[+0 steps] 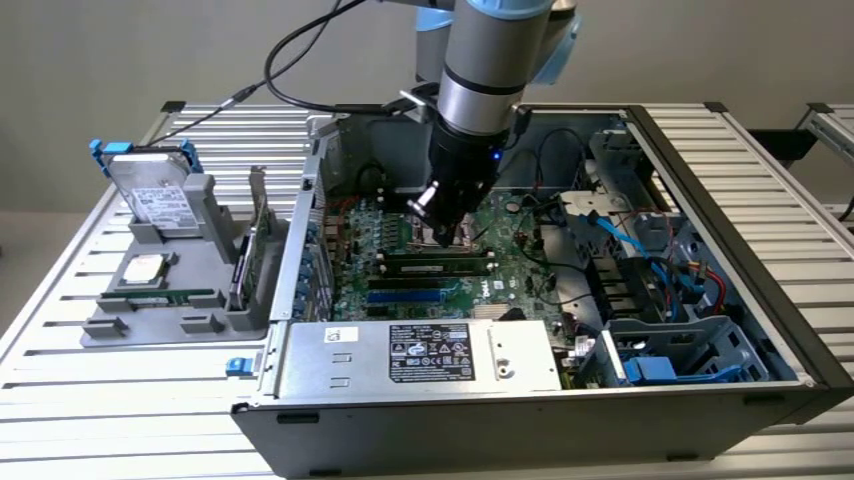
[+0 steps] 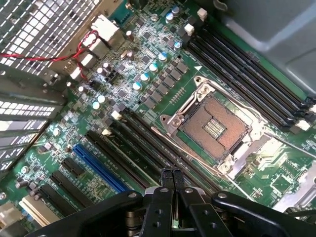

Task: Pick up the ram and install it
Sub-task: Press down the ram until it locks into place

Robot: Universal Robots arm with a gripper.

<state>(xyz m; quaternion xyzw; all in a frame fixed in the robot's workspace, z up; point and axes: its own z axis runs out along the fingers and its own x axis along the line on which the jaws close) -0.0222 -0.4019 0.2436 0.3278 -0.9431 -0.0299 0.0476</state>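
**Item: open computer case point(image 1: 400, 430) on a slatted metal table point(image 1: 120, 410), robot arm reaching in from above.**

- Gripper point(image 1: 438, 234): low over the main board point(image 1: 523, 285), near its middle. From the wrist camera the gripper point(image 2: 171, 174) has its two black fingers point(image 2: 166, 177) pressed flat together, with nothing between them. It holds nothing.
- Ram point(image 1: 430, 265): a long green stick with dark chips, standing on edge among the black slots point(image 2: 133, 143) between the empty chip socket point(image 2: 212, 128) and the blue slot point(image 1: 407, 297). It sits just in front of the fingertips and seems to be in a slot already. Whether the fingers touch its top edge I can't make out from here.
- Grey holder point(image 1: 200, 215), on the table toward the exterior view's left: carries a silver hard drive point(image 1: 154, 195) upright at the back. A thin green strip point(image 1: 160, 298) lies along its front and may be another stick, though that is unclear.
- Power supply box point(image 1: 400, 355): grey, labelled, at the near wall of the case, well clear of the arm.

**Step in hand (my reading):** picking up and carrying look done. With the stick in the slot and the hand closed and empty right at it, this looks like the seating stage of the install.

**What the work calls for from here (judgement):** a straight, even push along the stick's top edge. A slanted push would risk leaving one end sitting high. Both end clips should close, and the closed fingers should keep off the socket beside it.
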